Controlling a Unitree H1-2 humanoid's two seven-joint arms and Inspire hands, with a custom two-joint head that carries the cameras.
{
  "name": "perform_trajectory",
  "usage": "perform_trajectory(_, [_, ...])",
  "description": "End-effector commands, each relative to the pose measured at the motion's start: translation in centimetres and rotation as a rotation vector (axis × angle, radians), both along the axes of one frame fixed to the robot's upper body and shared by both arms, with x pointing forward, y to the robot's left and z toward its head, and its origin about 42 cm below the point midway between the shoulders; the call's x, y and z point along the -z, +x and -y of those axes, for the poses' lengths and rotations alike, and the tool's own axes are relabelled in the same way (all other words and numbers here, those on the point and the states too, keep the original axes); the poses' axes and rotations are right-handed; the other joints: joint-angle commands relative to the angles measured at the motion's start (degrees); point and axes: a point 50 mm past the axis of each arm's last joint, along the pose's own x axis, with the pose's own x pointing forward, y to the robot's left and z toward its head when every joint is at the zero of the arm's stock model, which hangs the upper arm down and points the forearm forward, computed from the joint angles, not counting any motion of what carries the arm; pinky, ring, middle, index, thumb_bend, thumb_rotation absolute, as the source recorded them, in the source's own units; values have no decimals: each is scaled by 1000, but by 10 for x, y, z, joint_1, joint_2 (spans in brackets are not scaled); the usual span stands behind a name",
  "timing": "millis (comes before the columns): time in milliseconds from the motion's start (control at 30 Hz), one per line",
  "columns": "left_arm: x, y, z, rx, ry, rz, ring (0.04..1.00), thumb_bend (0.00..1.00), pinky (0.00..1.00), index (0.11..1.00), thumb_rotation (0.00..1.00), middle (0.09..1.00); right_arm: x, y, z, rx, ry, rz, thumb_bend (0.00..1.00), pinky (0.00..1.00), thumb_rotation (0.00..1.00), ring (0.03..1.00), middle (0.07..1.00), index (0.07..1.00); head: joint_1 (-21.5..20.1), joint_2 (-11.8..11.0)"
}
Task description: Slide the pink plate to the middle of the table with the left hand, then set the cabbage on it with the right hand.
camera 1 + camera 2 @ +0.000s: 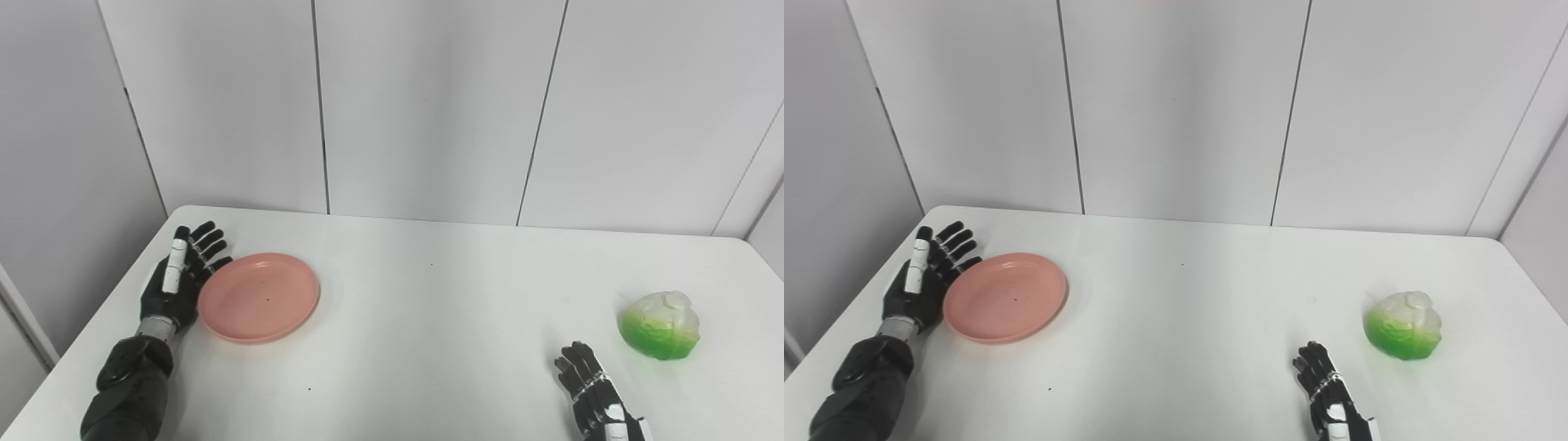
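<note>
A pink plate [260, 296] lies on the left part of the white table [429, 318]. My left hand [177, 278] is open, fingers spread, standing on edge right against the plate's left rim. A green and white cabbage [661, 324] sits on the table at the right. My right hand [597, 392] is open and empty near the front edge, a little left of and nearer than the cabbage, not touching it. The same scene shows in the right eye view, with the plate [1006, 297] and the cabbage [1404, 324].
Grey wall panels [429, 104] stand right behind the table's far edge. The table's left edge runs close beside my left arm [128, 386]. The table's rounded far right corner [744, 242] is in view.
</note>
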Motion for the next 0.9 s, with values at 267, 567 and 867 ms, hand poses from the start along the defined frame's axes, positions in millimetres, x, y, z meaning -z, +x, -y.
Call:
perform_trajectory(267, [-4,2,31,105,64,-10,842,974,660,768,794,809,18,-20,0,7,-6,-107,867,948,926,889,886,880,-4,5])
perform_trajectory(567, [2,-4,75,127,52,-33,855,935,690,768,780,848,16,-21,-4,0,-7,-111,866,950,920,889,883,881,-11,13])
perform_trajectory(867, [-1,-20,134,-18,17,-81,890,864,872,698,766,916,12,-22,-12,5,-14,-110,877,926,917,880,875,877,-33,22])
